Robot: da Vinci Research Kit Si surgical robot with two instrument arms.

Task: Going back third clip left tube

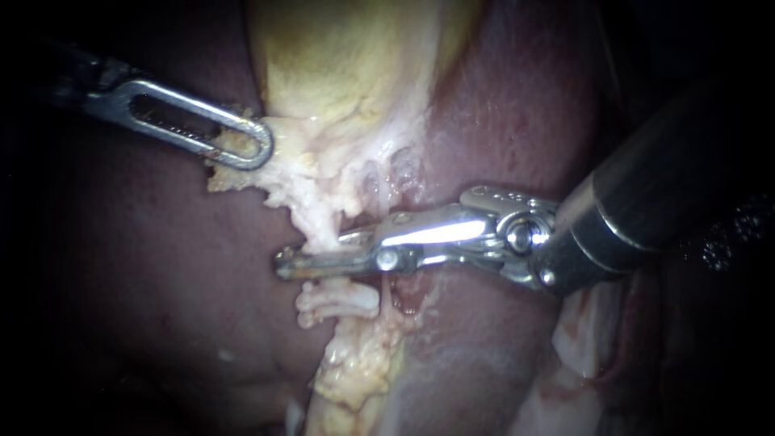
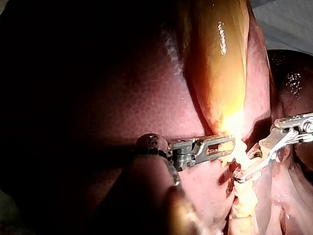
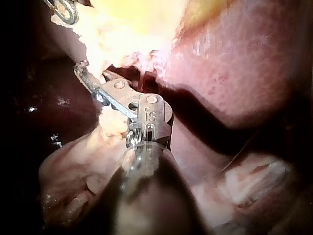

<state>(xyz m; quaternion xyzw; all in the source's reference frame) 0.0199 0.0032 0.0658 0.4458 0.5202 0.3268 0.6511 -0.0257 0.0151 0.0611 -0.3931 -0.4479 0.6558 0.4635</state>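
The yellow gallbladder [image 1: 339,64] hangs down into a ragged pale neck. My left instrument [image 1: 254,149] comes in from the upper left, its slotted jaws shut on the whitish tissue at the neck's left edge; the left wrist view shows the same hold [image 2: 227,144]. A thin pale tube [image 1: 323,230] runs down from the neck. My right instrument [image 1: 295,265] reaches across from the right, its long slim jaws slightly apart, with the tube lying between them. In the right wrist view these jaws [image 3: 85,71] point past the tube. I cannot make out a clip.
Dark red liver [image 1: 517,121] lies on both sides of the neck. Fatty pale tissue [image 1: 355,363] continues below the right instrument's jaws. A second reddish strand [image 1: 400,173] runs just right of the tube. The right instrument's jaws [image 2: 242,174] also show in the left wrist view.
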